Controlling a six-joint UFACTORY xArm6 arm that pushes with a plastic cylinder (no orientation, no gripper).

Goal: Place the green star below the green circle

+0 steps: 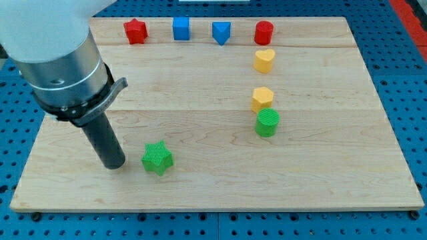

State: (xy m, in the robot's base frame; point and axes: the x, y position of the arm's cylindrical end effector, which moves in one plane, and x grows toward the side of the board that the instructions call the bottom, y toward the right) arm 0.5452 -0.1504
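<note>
The green star [157, 159] lies on the wooden board [313, 173] at the lower left of the middle. The green circle [267, 123] stands to the star's right and a little higher, just under a yellow hexagon [262, 99]. My tip [114, 163] rests on the board just to the left of the green star, with a small gap between them. The rod rises up and to the left into the arm's grey and white body.
Along the view's top edge stand a red star [135, 31], a blue square [181, 29], a blue triangle [221, 32] and a red cylinder [263, 32]. A yellow heart [264, 60] sits below the red cylinder. Blue pegboard surrounds the board.
</note>
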